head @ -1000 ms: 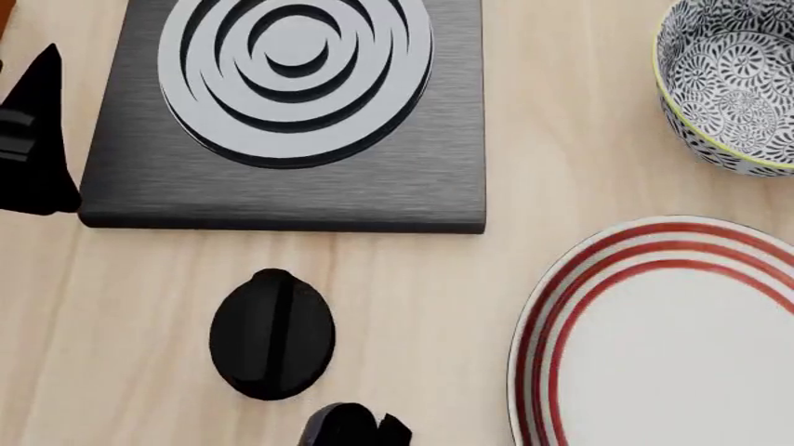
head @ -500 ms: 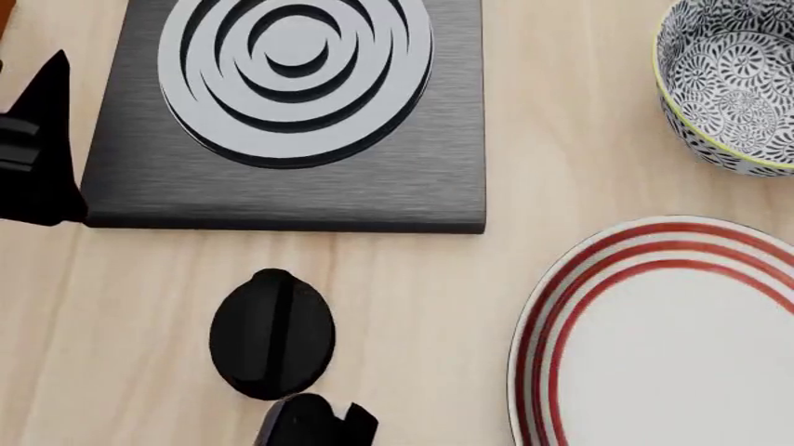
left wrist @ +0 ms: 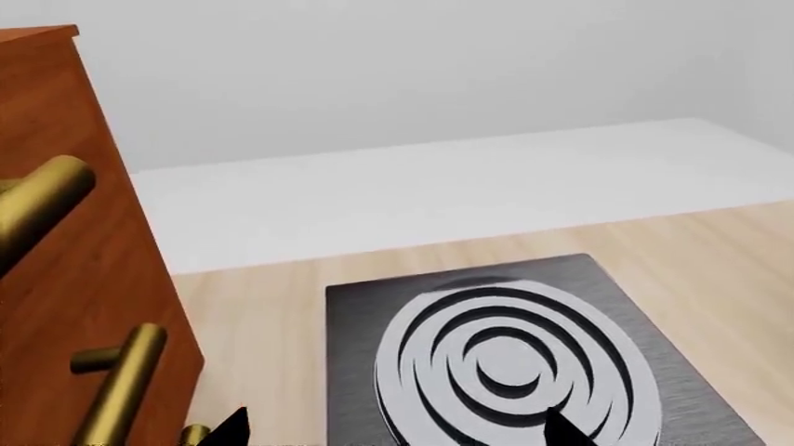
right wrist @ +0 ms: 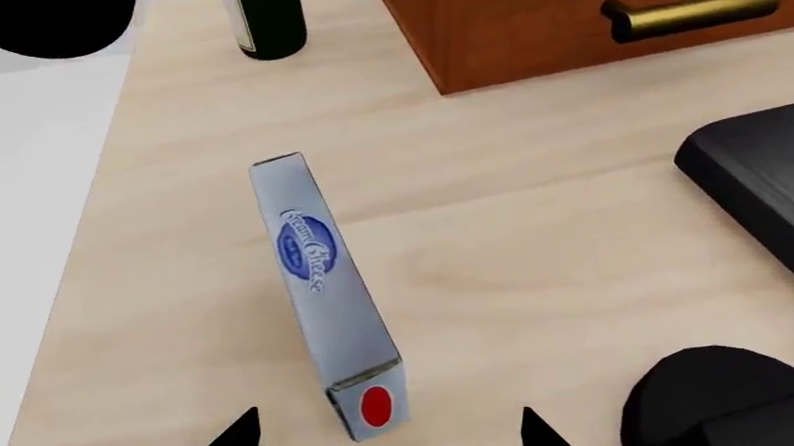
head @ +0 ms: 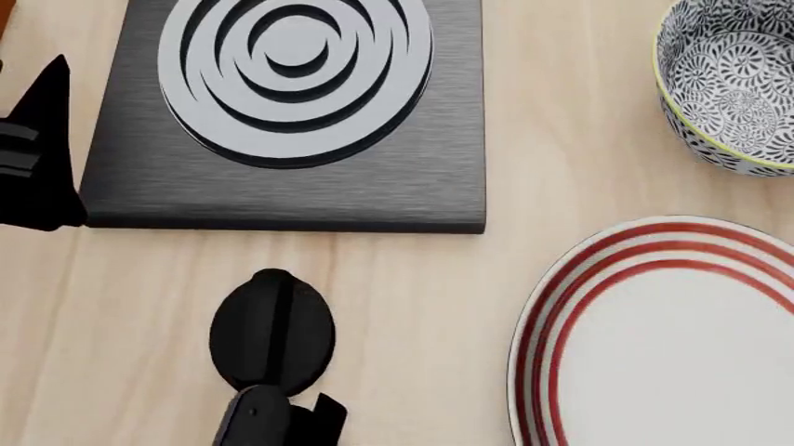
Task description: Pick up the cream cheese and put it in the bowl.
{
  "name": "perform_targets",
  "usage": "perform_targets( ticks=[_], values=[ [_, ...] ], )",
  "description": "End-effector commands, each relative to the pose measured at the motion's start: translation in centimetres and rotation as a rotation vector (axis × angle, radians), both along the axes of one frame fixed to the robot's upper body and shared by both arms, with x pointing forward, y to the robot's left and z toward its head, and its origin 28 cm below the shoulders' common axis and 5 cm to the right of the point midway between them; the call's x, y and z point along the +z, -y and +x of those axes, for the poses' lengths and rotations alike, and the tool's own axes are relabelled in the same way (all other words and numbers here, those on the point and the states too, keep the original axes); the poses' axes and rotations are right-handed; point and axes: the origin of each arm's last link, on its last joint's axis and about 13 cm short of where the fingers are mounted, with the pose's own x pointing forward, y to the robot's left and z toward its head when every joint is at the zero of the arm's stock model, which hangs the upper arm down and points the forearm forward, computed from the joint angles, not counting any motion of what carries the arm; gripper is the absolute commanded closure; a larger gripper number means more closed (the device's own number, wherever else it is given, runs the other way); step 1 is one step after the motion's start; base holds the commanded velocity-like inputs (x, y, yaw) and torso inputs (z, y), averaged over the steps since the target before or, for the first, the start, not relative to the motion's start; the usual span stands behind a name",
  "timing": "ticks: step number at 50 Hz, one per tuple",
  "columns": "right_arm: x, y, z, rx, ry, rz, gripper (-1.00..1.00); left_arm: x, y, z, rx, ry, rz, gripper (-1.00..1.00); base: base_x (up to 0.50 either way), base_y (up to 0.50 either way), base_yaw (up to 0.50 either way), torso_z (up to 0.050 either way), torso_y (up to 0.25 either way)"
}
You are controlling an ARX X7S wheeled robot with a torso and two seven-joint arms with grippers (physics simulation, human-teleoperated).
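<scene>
A pale blue-grey rectangular cream cheese box (right wrist: pixel 324 288) with a blue oval label and a red-dotted end lies flat on the light wooden worktop (right wrist: pixel 522 223), seen only from the right wrist camera, close to the worktop's edge where the wood gives way to white floor. The right gripper (right wrist: pixel 387 427) hangs just above it, its two black fingertips (right wrist: pixel 238 429) spread wide apart with the box's red end between them and nothing clamped. Beyond the box stand a dark green bottle (right wrist: pixel 266 26) and a reddish-brown wooden cabinet (right wrist: pixel 546 32) with a brass handle, and a black round knob (right wrist: pixel 707 395) sits off to one side.

From the head camera, the small deep bowl (head: pixel 730 88) with a black-and-white floral pattern and yellow-green rim rests at the worktop's far right edge of view, well apart from the box, which does not appear in that view. A wide white plate with red rings (head: pixel 664 339) lies nearer the robot, beside the same knob (head: pixel 271 333). A brushed dark grey square hob with a grey ringed burner (head: pixel 292 111) occupies the far left. The left gripper (left wrist: pixel 390 429) hovers near the hob's corner by the cabinet, its fingertips set apart and empty.
</scene>
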Motion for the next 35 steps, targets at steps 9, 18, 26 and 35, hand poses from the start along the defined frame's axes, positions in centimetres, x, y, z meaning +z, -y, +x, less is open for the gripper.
perform_targets(
  ticks=[9, 18, 26, 35],
  values=[
    [-0.4, -1.2, -0.1, 0.032, 0.006, -0.054, -1.00, -0.3, -0.4, 0.4, 0.011, -0.011, -0.011, -1.00, 0.00, 0.00, 0.00, 0.000, 0.000],
    [-0.3, -1.7, -0.3, 0.050, 0.012, -0.064, -1.00, -0.7, -0.5, 0.6, 0.013, -0.018, -0.006, -1.00, 0.00, 0.00, 0.00, 0.000, 0.000],
    [0.1, -1.7, 0.7, 0.037, 0.007, -0.056, -1.00, -0.8, -0.5, 0.6, 0.012, -0.020, -0.007, -1.00, 0.00, 0.00, 0.00, 0.000, 0.000],
    [0.2, -2.0, 1.2, 0.039, -0.003, -0.056, -1.00, -0.8, -0.5, 0.6, 0.009, -0.023, -0.006, -1.00, 0.00, 0.00, 0.00, 0.000, 0.000]
  ],
)
